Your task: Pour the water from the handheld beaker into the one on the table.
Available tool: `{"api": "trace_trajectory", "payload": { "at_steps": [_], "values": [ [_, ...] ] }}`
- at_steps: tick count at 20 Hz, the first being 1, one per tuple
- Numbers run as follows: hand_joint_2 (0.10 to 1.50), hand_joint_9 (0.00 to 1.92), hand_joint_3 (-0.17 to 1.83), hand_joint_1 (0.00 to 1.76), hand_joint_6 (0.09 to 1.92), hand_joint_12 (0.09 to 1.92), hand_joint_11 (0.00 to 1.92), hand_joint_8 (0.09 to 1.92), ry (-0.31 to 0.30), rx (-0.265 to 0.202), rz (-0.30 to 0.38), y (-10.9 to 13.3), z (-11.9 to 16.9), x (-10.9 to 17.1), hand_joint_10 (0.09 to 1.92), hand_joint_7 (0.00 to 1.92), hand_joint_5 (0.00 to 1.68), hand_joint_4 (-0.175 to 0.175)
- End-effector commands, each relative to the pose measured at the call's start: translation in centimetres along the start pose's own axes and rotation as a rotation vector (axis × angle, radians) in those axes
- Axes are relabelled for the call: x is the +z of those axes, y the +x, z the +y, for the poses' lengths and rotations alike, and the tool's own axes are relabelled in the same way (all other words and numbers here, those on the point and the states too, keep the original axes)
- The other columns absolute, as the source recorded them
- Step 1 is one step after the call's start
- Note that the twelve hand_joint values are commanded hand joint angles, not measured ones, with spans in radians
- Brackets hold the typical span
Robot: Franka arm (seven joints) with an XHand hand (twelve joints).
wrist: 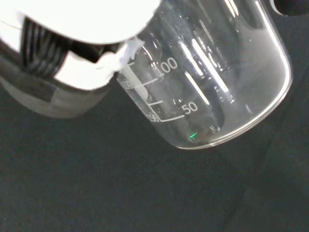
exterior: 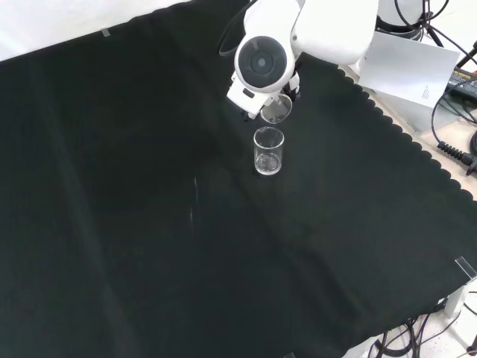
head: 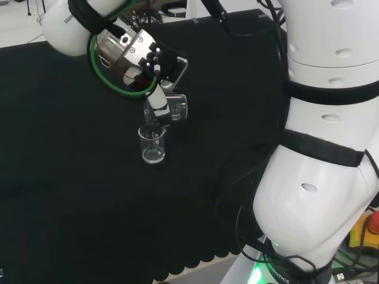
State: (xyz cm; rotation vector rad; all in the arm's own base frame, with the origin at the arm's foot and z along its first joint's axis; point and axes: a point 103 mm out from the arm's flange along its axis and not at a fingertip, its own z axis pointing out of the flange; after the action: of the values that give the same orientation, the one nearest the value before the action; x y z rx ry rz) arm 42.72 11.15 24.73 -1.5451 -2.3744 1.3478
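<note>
The hand (head: pixel 155 102) grips the held beaker (head: pixel 175 107), tipped on its side just above the upright beaker (head: pixel 152 144) on the counter (head: pixel 71 177)

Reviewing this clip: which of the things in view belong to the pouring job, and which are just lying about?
Part of the job:
- hand, fingers curled round the held beaker
- held beaker, tipped over above the other one
- beaker on the table, upright on the black cloth

Lying about:
- white sheet of paper past the cloth's edge
- cables beside it
</note>
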Motion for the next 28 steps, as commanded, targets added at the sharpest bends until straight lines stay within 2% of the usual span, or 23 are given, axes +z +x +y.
{"api": "trace_trajectory", "payload": {
  "at_steps": [1, 8, 11, 18, 23, 28],
  "values": [
    [0.6, 1.83, 0.77, 1.31, 0.73, 0.53, 1.47, 0.71, -0.032, -0.002, 0.035, -1.1, 0.0, 0.7, 0.09, 1.31, 1.25, -0.175],
    [0.6, 1.83, 0.77, 1.31, 0.73, 0.53, 1.46, 0.71, -0.107, -0.008, 0.073, -2.0, -0.4, 1.8, 0.09, 1.31, 1.25, -0.175],
    [0.6, 1.83, 0.77, 1.31, 0.73, 0.53, 1.46, 0.71, -0.158, -0.018, 0.086, -2.3, -0.6, 2.1, 0.09, 1.31, 1.25, -0.175],
    [0.6, 1.83, 0.77, 1.31, 0.73, 0.53, 1.47, 0.71, -0.269, -0.052, 0.189, -3.2, -0.4, 2.9, 0.09, 1.31, 1.25, -0.175],
    [0.6, 1.83, 0.77, 1.31, 0.73, 0.53, 1.47, 0.71, -0.313, -0.085, 0.268, -4.3, 0.6, 3.6, 0.09, 1.31, 1.25, -0.175],
    [0.6, 1.83, 0.77, 1.31, 0.73, 0.53, 1.47, 0.71, -0.362, -0.112, 0.315, -5.5, 1.8, 4.4, 0.09, 1.31, 1.25, -0.175]
  ]
}}
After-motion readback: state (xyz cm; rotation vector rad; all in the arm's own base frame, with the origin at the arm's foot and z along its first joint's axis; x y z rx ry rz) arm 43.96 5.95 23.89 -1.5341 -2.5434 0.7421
